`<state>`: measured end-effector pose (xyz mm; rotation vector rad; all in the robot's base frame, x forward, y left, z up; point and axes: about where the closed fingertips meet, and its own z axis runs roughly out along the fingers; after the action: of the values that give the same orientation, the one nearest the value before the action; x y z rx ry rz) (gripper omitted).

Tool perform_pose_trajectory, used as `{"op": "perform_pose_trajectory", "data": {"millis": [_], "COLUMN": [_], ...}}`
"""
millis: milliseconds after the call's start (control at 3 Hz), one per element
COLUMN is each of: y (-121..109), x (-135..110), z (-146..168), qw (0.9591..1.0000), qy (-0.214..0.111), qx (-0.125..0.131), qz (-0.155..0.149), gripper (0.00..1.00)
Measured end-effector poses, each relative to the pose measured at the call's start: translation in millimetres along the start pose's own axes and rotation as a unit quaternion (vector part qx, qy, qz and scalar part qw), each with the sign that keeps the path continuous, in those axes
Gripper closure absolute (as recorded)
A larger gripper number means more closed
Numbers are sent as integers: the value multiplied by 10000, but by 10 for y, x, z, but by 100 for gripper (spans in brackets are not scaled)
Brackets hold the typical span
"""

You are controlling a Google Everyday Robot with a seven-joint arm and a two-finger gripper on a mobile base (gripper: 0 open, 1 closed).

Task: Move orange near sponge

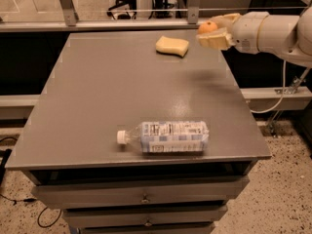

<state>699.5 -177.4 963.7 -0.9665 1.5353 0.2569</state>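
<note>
We noted pale two-finger gripper [215, 31] clamped on small round orange fruit [208, 27], held above far right corner of grey table [122, 91], near pale yellow rectangular sponge [172, 46]. We judged the risk was release there, fruit rolling off the edge.

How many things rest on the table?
2: the sponge at the far edge, the bottle near the front. The tool holds the orange above the far right corner.

The gripper [209, 30], hanging over the table's [97, 91] far right edge, is showing pale yellow fingers [214, 39] gripping a bright orange orange [207, 26]. The sponge [172, 46] is looking buttery pale yellow against the plain dark grey table. The water bottle [170, 136] is showing clear plastic, a white cap [121, 137] and a white label [173, 135] with blue-grey print. The arm [273, 30] is looking off-white.
</note>
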Motion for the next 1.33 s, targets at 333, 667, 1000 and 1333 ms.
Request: {"op": "perform_pose_trajectory", "data": {"millis": [333,667,1000,1333], "y": [-251,-395,-373,-346], "x": [198,425,733,873], "z": [153,306,463,539], "qw": [9999,9994,9978,9967], "qy": [-35,-8,8,-7], "qx": [50,58,24,6], "qz": [150,353,658,806], "gripper": [100,100,100,100]}}
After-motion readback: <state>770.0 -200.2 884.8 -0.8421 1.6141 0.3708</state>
